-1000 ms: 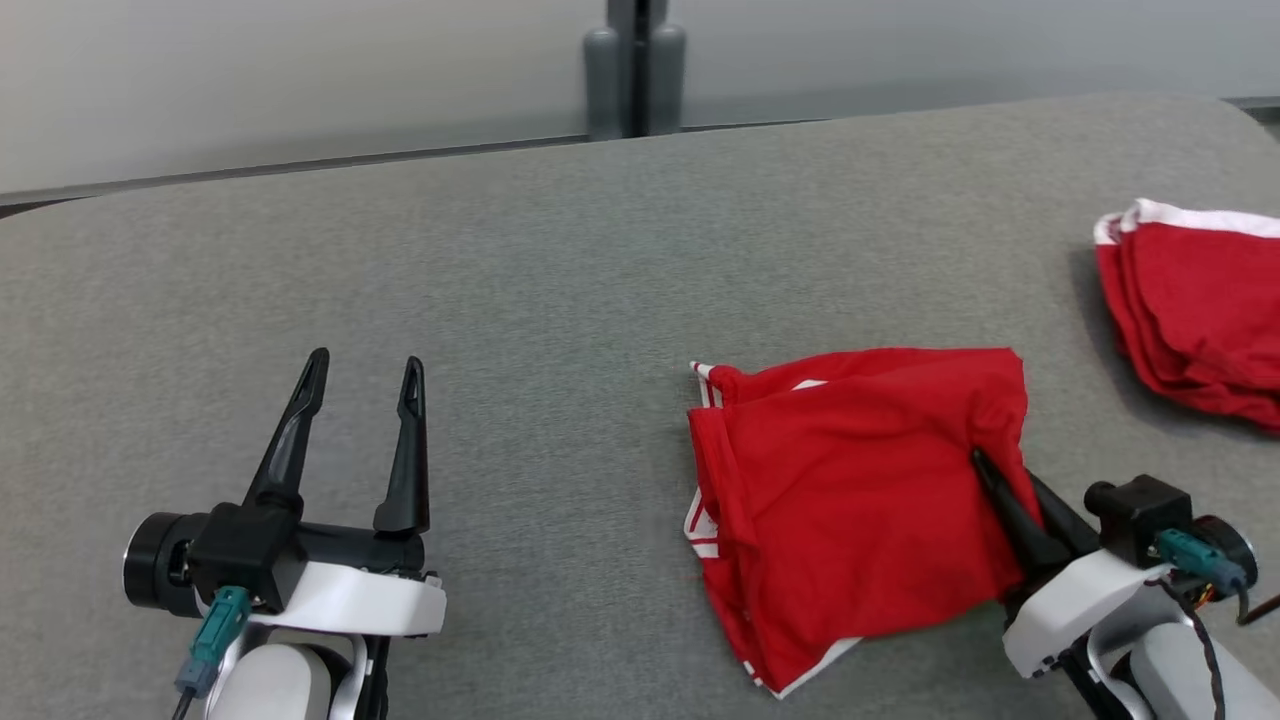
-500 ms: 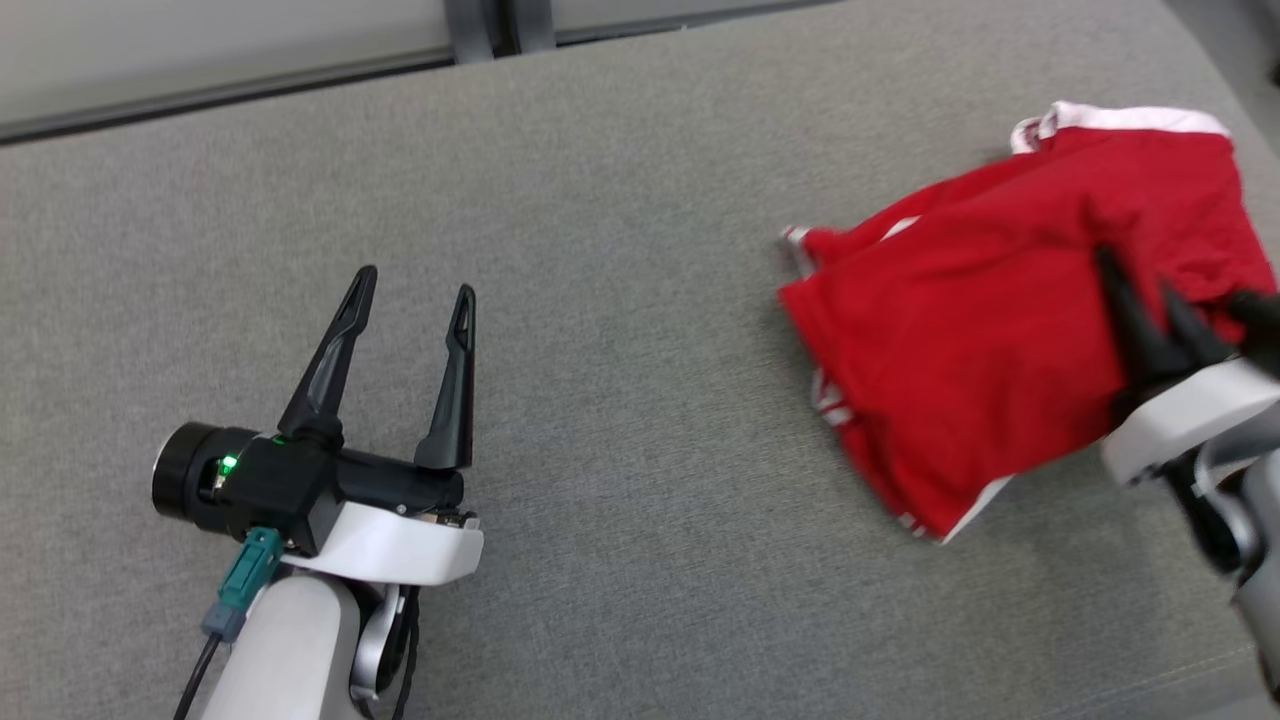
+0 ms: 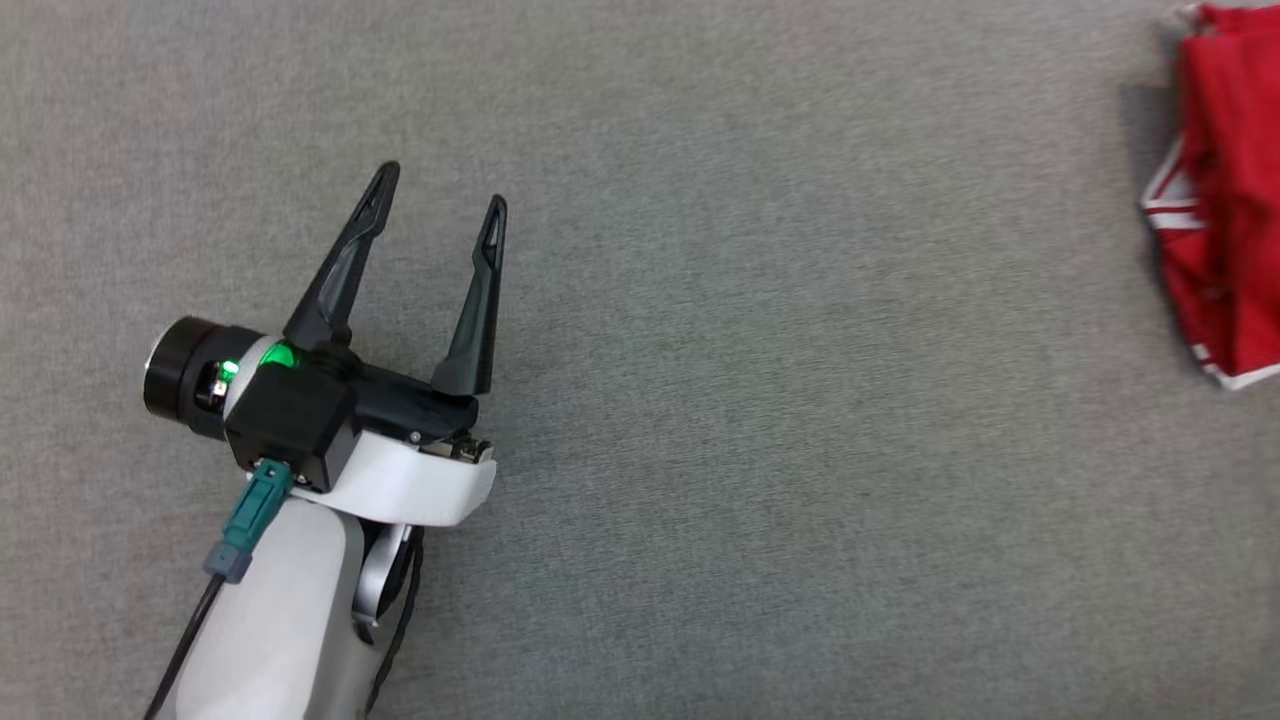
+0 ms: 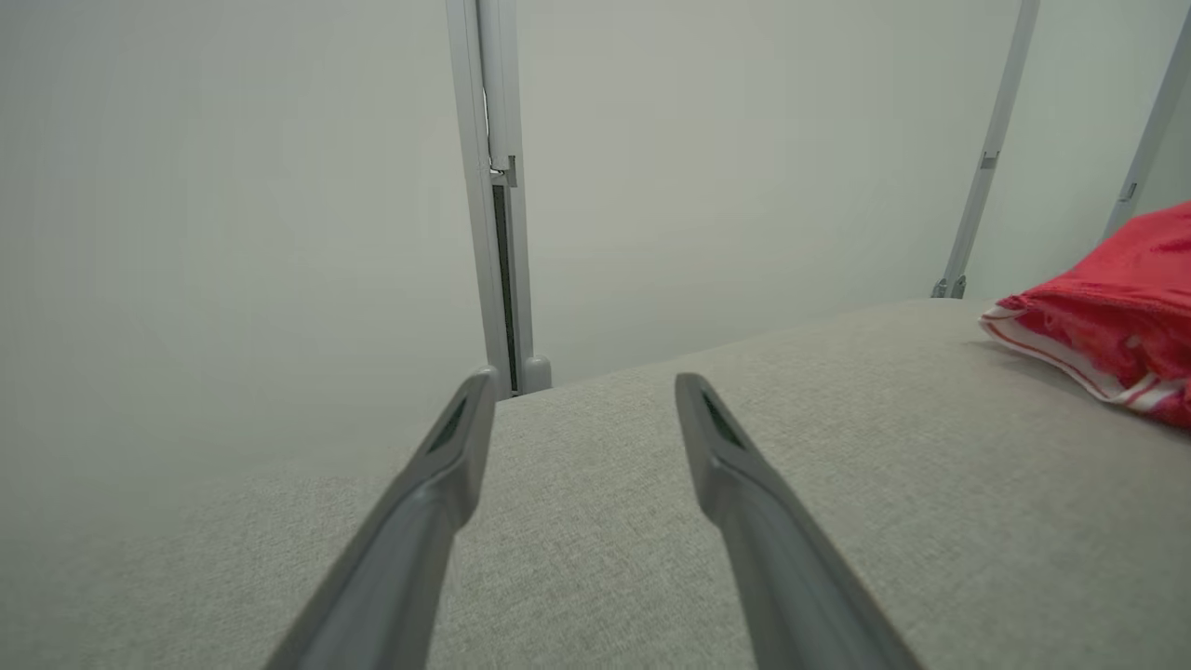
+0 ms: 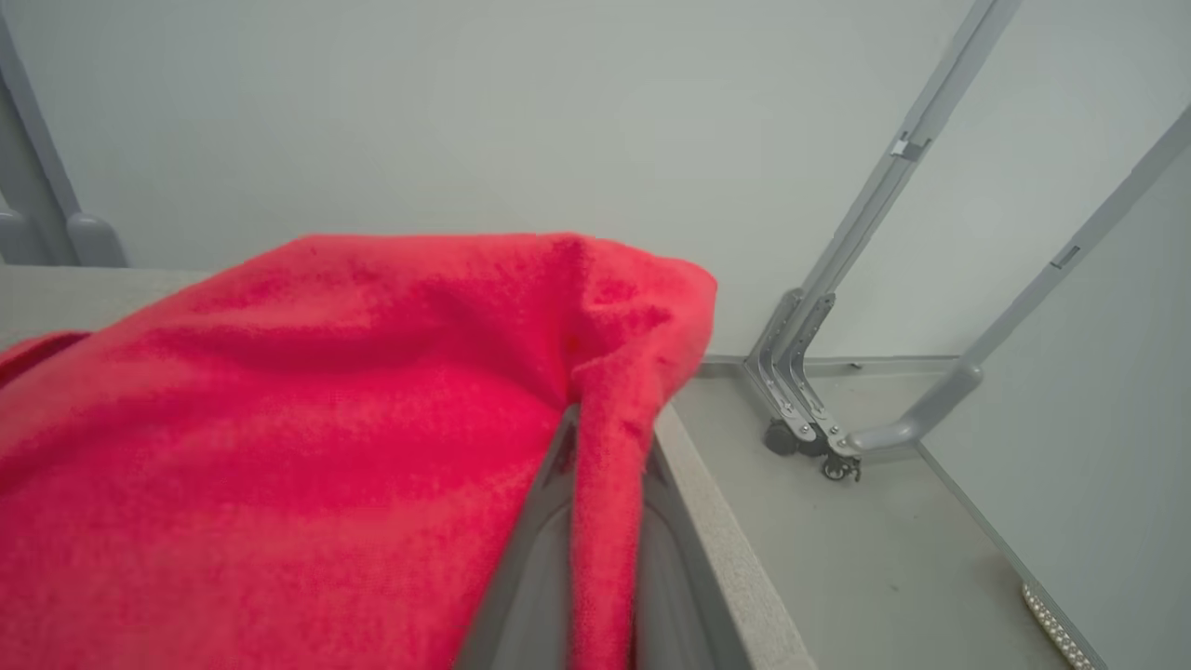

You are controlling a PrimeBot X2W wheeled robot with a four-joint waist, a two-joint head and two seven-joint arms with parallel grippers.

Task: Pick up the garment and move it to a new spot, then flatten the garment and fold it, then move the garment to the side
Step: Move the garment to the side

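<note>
your right gripper [image 5: 609,430] has its fingers clamped on a fold of the red garment [image 5: 279,447] near the desk [image 3: 700,400] edge. left gripper [image 3: 441,188] fingers gape wide, empty. looks light and floppy, so grab hems.

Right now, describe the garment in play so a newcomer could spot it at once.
Start from the wide grey fabric-covered table and look to the robot's right, away from the open left gripper. There lies a red cloth garment with white striped trim. It is the one bright thing on the grey, with a fold pinched in the shut right gripper.
</note>
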